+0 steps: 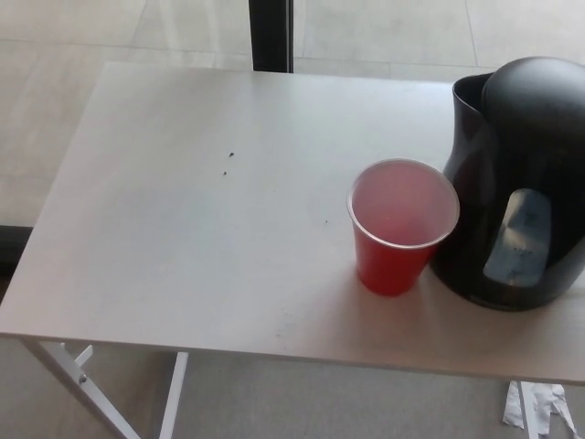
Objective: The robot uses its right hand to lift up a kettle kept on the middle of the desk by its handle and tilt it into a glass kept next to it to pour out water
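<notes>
1. A pale, white-topped bench fills most of the head view, seen from above, with its white legs showing below its near left edge.
2. Left of the cup, the bench top is bare apart from a few tiny dark specks.
3. A red plastic cup stands upright on the bench. Its mouth is open, and its inside looks pale pink.
4. A black kettle stands upright just right of the cup, very close to it or touching. Its spout is on the left side, toward the cup, its domed lid is closed, and a pale water-level window faces the camera.
5. Scraps of white paper lie on the floor below the kettle's side of the bench.
6. Neither robot hand appears anywhere, so their fingers cannot be described.
</notes>
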{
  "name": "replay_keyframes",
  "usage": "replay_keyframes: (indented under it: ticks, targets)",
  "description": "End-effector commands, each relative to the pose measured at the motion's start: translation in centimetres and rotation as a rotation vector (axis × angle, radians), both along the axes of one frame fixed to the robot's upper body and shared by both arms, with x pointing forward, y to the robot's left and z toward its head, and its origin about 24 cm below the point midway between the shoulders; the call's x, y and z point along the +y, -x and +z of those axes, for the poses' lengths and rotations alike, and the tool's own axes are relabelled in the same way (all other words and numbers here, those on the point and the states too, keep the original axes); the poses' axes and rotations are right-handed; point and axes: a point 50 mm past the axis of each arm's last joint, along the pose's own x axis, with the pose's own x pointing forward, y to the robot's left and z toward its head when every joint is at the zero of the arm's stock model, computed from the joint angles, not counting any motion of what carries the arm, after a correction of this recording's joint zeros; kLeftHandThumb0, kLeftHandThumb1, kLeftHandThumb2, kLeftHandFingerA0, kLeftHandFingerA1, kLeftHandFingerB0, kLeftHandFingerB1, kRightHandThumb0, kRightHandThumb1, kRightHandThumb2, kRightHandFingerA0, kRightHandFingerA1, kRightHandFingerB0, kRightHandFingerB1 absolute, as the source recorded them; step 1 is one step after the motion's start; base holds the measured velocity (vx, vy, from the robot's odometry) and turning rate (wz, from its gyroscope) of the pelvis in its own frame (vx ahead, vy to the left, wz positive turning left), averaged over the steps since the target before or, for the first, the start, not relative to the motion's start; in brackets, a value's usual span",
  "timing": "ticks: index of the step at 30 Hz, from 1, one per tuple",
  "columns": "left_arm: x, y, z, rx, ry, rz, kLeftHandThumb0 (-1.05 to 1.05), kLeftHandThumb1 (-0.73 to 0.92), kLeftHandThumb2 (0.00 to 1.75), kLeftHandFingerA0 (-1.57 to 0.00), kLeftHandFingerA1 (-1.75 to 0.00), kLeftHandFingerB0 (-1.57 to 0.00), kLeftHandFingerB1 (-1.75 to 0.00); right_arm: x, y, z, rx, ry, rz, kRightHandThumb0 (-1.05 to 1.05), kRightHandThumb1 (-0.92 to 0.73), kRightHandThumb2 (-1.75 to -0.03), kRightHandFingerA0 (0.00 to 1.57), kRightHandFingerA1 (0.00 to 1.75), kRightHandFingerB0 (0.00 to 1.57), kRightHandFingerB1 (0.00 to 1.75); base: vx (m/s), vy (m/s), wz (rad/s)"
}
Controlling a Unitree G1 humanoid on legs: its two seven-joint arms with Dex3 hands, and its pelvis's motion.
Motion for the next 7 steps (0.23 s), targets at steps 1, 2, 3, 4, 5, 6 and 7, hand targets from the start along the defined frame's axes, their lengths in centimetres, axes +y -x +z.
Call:
replay_keyframes:
  ticks: [1, 2, 3, 4, 5, 6, 7]
  targets:
    - [1.0, 1.5, 0.2, -0.008, -0.008, 0.056, -1.05, 0.26, 1.09, -0.72, -0.49, -0.28, -1.28, -2.4, 4.1, -4.4, -0.244, -0.299, -0.494, -0.55, -0.70, -0.61, 0.64, 0.56, 0.27, 0.41, 0.00, 0.000, 0.00]
    - [1.0, 1.5, 0.1, -0.010, -0.007, 0.058, -1.05, 0.26, 1.09, -0.72, -0.49, -0.28, -1.28, -2.4, 4.0, -4.5, -0.247, -0.301, -0.494, -0.55, -0.70, -0.61, 0.64, 0.56, 0.27, 0.41, 0.00, 0.000, 0.00]
    - [1.1, 1.6, 0.1, 0.002, -0.007, 0.061, -1.05, 0.29, 1.12, -0.74, -0.47, -0.24, -1.32, -2.1, 3.9, -5.3, -0.238, -0.329, -0.501, -0.57, -0.70, -0.61, 0.62, 0.61, 0.22, 0.37, 0.00, 0.000, 0.00]
    - [1.2, 1.7, 0.0, 0.056, 0.012, 0.024, -1.05, 0.20, 1.11, -0.67, -0.49, -0.03, -1.45, -1.7, 3.8, -6.2, -0.228, -0.356, -0.473, -0.63, -0.72, -0.62, 0.47, 0.78, 0.11, 0.31, 0.00, 0.000, 0.00]
    - [1.2, 1.7, 0.0, 0.062, 0.014, 0.020, -1.05, 0.20, 1.11, -0.67, -0.49, -0.03, -1.45, -1.7, 3.8, -6.3, -0.227, -0.360, -0.470, -0.63, -0.72, -0.62, 0.47, 0.78, 0.11, 0.31, 0.00, 0.000, 0.00]
    - [1.2, 1.9, 0.0, 0.145, 0.063, -0.037, -1.05, 0.16, 1.03, -0.45, -0.52, -0.01, -1.33, -1.3, 3.6, -6.8, -0.229, -0.354, -0.406, -0.64, -0.66, -0.71, 0.01, 0.21, 0.09, 0.30, 0.00, 0.000, 0.00]
    - [1.2, 1.9, 0.0, 0.145, 0.063, -0.037, -1.05, 0.16, 1.03, -0.45, -0.52, -0.01, -1.33, -1.3, 3.6, -6.8, -0.229, -0.354, -0.406, -0.64, -0.66, -0.71, 0.01, 0.21, 0.09, 0.30, 0.00, 0.000, 0.00]
